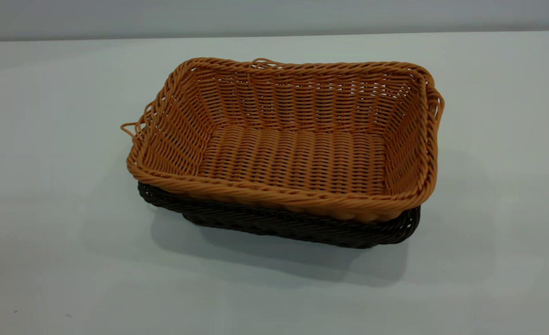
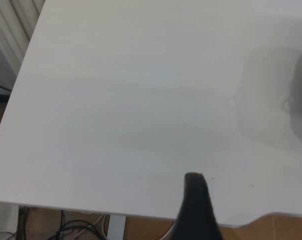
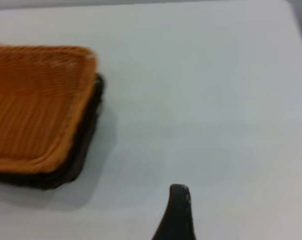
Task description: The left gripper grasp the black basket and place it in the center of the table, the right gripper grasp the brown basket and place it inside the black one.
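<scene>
The brown basket sits nested inside the black basket, level, in the middle of the table. Only the black basket's rim and lower wall show under it. Neither gripper shows in the exterior view. In the right wrist view the brown basket lies in the black one. The right gripper is well off to their side above bare table, empty, with one finger showing. The left gripper hangs empty above the table's edge, one finger showing, no basket in its view.
The table's edge runs close by the left gripper, with floor and cables beyond it. A grey wall rises behind the table's far edge. Bare table surrounds the stacked baskets on all sides.
</scene>
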Robot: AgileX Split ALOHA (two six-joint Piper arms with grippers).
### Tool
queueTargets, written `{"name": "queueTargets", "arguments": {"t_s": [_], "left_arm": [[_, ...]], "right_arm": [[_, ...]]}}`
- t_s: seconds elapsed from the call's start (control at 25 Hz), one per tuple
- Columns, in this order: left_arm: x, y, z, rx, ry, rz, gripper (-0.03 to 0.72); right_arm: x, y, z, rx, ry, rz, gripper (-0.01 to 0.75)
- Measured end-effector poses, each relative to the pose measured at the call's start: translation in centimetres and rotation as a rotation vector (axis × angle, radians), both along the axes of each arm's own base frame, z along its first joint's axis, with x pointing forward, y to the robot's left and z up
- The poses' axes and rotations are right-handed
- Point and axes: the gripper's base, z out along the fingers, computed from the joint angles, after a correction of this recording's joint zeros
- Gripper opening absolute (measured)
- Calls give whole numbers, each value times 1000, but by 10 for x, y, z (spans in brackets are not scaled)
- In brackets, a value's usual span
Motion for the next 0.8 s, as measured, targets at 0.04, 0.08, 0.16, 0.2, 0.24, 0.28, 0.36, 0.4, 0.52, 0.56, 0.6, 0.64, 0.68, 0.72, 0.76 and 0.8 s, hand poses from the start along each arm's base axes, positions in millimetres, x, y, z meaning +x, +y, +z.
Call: {"name": "queueTargets", "arguments": {"t_s": [0.04, 0.08, 0.16, 0.2, 0.24, 0.28, 0.36, 0.4, 0.52, 0.56, 0.6, 0.64, 0.68, 0.72, 0.76, 0.8], "left_arm": [[0, 0, 0, 0, 0, 0, 510], [0, 0, 0, 0, 0, 0, 510], [0, 0, 0, 0, 0, 0, 510], [0, 0, 0, 0, 0, 0, 510], [0, 0, 0, 0, 0, 0, 510], [0, 0, 0, 0, 0, 0, 510], [0, 0, 0, 0, 0, 0, 510], [0, 0, 0, 0, 0, 0, 510], [0, 0, 0, 0, 0, 0, 510], [0, 0, 0, 0, 0, 0, 510], [0, 0, 0, 0, 0, 0, 510], [0, 0, 0, 0, 0, 0, 510], [0, 0, 0, 0, 0, 0, 510], [0, 0, 0, 0, 0, 0, 510], [0, 0, 0, 0, 0, 0, 510], [0, 0, 0, 0, 0, 0, 510]], "right_arm": [[0, -1, 0, 5, 1, -17, 584], [0, -2, 0, 10, 2, -33, 584], [0, -3, 0, 17, 2, -45, 584], [0, -3, 0, 15, 2, -46, 584], [0, -3, 0, 17, 2, -48, 584], [0, -3, 0, 18, 2, -48, 584], [0, -3, 0, 18, 2, -48, 584], [0, -3, 0, 18, 1, -47, 584], [0, -2, 0, 17, 0, -39, 584], [0, -2, 0, 16, -1, -38, 584], [0, -2, 0, 15, -1, -38, 584], [0, -2, 0, 15, -1, -38, 584], [0, -2, 0, 15, -1, -38, 584], [0, -2, 0, 14, -1, -37, 584], [0, -2, 0, 14, -1, -37, 584], [0, -2, 0, 14, -1, -37, 584]]}}
